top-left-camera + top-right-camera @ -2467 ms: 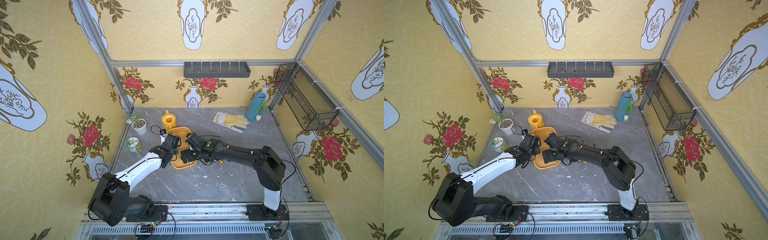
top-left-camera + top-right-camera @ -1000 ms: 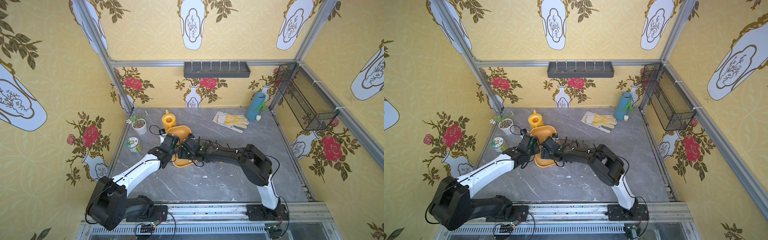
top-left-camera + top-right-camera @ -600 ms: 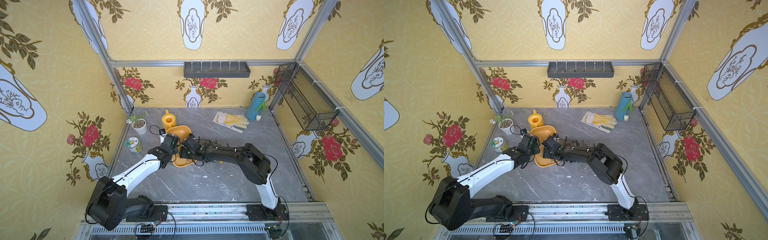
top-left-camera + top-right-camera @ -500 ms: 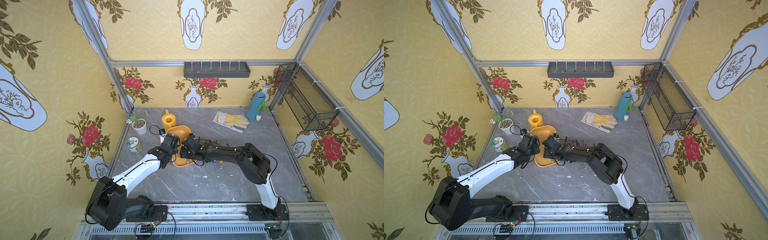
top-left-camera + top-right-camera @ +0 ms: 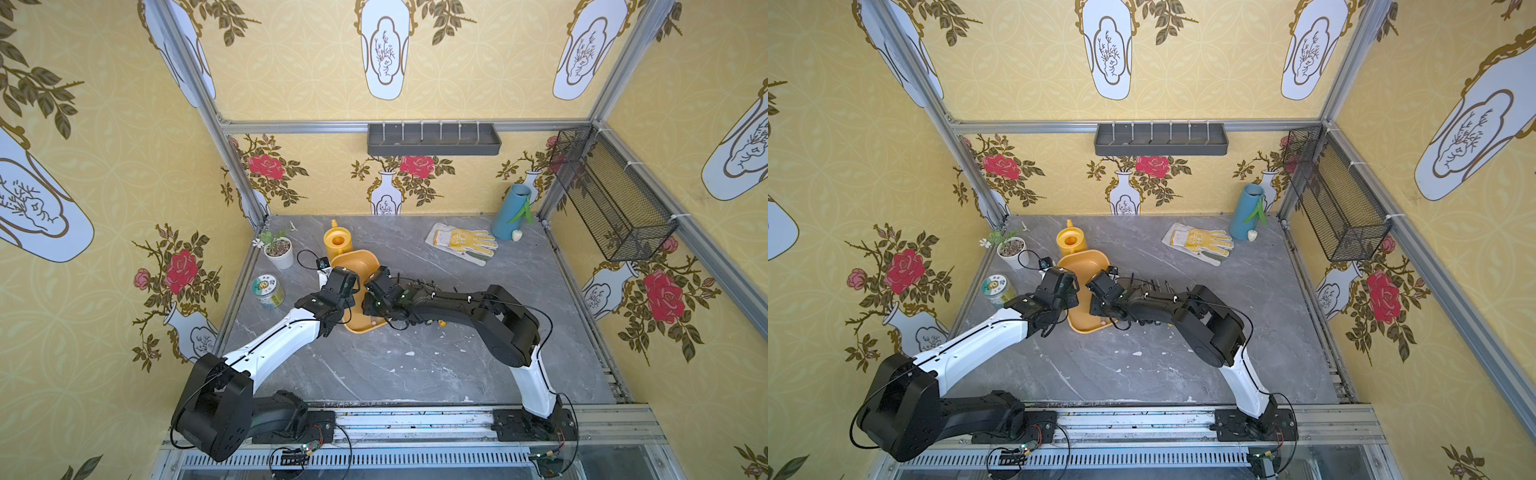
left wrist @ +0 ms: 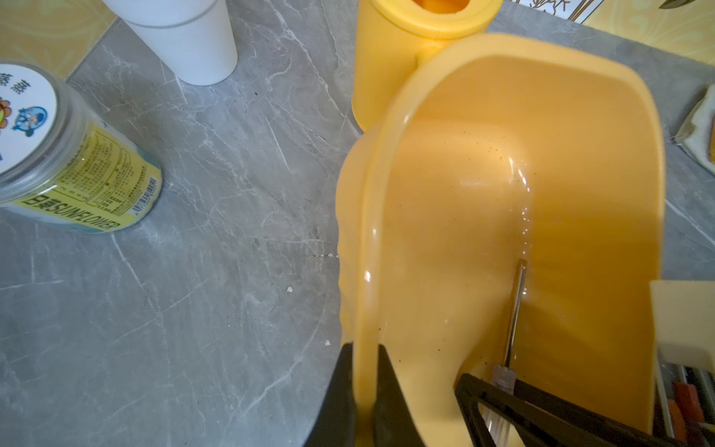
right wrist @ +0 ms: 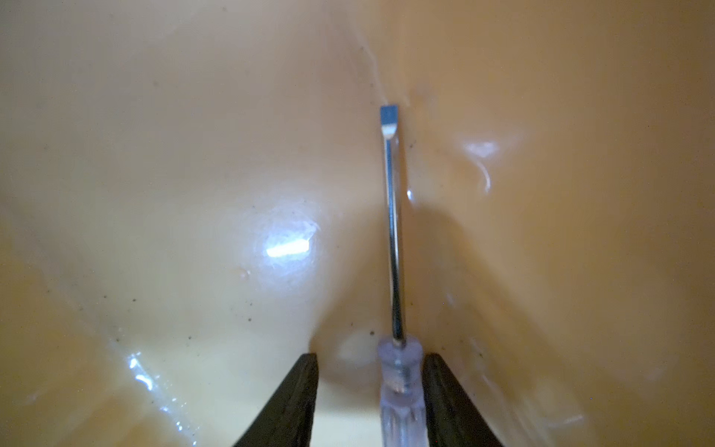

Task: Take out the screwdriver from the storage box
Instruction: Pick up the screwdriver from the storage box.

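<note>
Above the grey tabletop (image 5: 415,365), screwdriver (image 7: 394,232) sits inside the part-open right gripper (image 7: 370,362) (left gripper (image 6: 363,348) clamps storage box (image 6: 580,154) rim).

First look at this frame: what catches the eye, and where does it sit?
Both arms meet over the storage box, on the left arm's side of the grey table, right beside a yellow watering can. The left gripper is shut on the box's rim. The right gripper reaches inside the box, jaws open either side of the clear handle of the screwdriver, with a gap showing on one side.
</note>
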`<state>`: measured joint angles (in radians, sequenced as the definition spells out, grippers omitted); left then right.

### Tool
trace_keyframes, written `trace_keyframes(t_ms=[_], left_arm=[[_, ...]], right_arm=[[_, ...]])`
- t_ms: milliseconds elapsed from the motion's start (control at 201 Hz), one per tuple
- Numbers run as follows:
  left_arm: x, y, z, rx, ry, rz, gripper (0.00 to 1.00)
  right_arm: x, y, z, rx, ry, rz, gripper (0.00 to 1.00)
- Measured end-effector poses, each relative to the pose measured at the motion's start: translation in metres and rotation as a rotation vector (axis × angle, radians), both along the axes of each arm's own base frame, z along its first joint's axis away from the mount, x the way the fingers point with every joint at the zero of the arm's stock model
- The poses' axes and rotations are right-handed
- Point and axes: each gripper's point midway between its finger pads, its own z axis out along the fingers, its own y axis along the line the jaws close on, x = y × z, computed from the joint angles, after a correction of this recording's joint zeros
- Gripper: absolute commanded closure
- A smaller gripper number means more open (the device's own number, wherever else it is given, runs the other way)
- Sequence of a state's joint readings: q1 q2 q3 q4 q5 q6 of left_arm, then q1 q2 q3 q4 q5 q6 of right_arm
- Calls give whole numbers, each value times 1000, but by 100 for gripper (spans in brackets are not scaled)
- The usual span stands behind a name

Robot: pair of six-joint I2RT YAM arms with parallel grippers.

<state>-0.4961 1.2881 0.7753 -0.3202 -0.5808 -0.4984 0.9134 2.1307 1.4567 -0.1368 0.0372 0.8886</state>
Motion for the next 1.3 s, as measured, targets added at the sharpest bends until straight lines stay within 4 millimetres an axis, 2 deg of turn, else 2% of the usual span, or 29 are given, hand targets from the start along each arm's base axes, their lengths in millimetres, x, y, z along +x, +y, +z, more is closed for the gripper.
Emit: trace_keyframes(t_ms=[408, 652, 792, 1305], left_arm=[[0, 2, -1, 4, 2, 10, 100], [-2, 4, -2, 16, 6, 16, 100], [-2, 5, -3, 22, 8, 19, 100], [0, 5, -6, 26, 12, 21, 100]], right_arm=[[1, -4, -4, -9, 14, -1, 72], [0, -2, -5, 0, 18, 29, 88], [0, -2, -6, 3, 15, 32, 100], [-3, -6, -3, 14, 10, 34, 100]])
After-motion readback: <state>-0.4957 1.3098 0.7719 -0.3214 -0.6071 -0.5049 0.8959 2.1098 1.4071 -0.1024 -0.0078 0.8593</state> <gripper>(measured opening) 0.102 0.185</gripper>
